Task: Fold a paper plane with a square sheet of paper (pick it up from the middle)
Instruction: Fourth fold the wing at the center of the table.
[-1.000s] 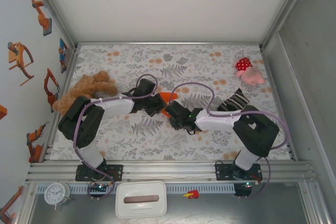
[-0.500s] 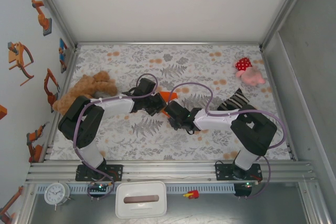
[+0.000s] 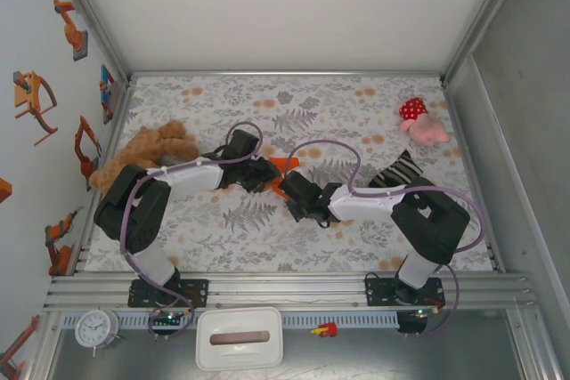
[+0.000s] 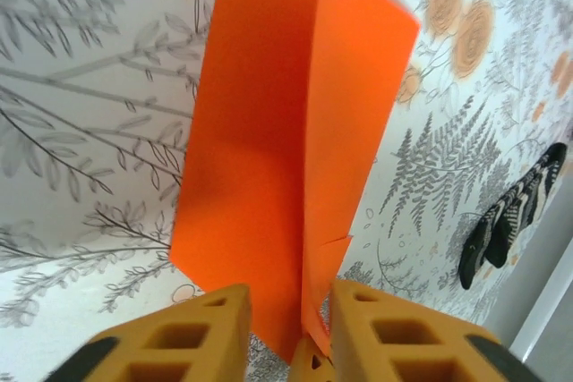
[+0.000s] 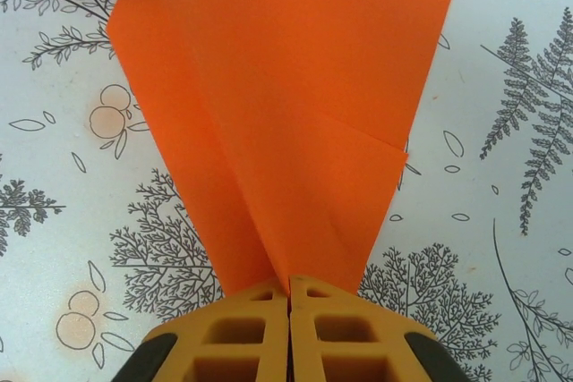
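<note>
the folded orange paper (image 3: pixel 286 165) lies near the middle of the floral-patterned surface (image 3: pixel 356 109), between the tips of the two arms. from the right wrist it runs from a wide far end down to a narrow point, with a centre crease and an overlapping flap on its right side. the right end effector (image 5: pixel 288 324) is pressed together on that narrow point, and its yellow fingers (image 5: pixel 233 346) meet with the paper's tip pinched between them. the left end effector (image 4: pixel 288 333) is spread. its two yellow fingers stand apart on either side of the paper's near edge, and a crease in the paper runs away from the gap. a brown teddy bear (image 3: pixel 147 153) lies at the left side of the surface, just beside the left arm. a red polka-dot and pink plush (image 3: pixel 419 120) sits well apart, near the far right corner. a black-and-white striped sock (image 3: pixel 396 171) lies just beside the right arm. on the near ledge stand a small clock (image 3: pixel 93 328) and a white box (image 3: pixel 239 337).
</note>
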Robot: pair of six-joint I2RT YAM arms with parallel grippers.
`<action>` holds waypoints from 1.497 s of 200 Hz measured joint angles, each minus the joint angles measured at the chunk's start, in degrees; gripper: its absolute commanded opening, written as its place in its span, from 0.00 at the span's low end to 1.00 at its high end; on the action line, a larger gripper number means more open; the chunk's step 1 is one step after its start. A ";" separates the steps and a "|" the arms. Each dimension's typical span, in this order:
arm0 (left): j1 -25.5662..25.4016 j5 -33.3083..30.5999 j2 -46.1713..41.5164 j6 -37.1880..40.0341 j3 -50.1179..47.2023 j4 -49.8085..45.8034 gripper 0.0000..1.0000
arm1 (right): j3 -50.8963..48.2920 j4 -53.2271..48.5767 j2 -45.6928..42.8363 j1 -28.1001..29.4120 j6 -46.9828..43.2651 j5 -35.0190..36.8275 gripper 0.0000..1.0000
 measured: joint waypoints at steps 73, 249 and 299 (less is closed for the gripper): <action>5.97 -1.44 -10.01 0.48 -9.68 3.32 0.39 | -0.11 2.56 -0.28 0.00 -1.25 -0.83 0.04; 2.49 6.51 7.56 -2.54 -5.99 15.67 0.23 | -2.01 6.64 -0.52 -0.13 -1.25 -2.62 0.14; 2.45 6.38 7.63 -2.54 -5.81 15.26 0.23 | -1.99 6.67 0.02 -0.13 -1.29 -2.58 0.17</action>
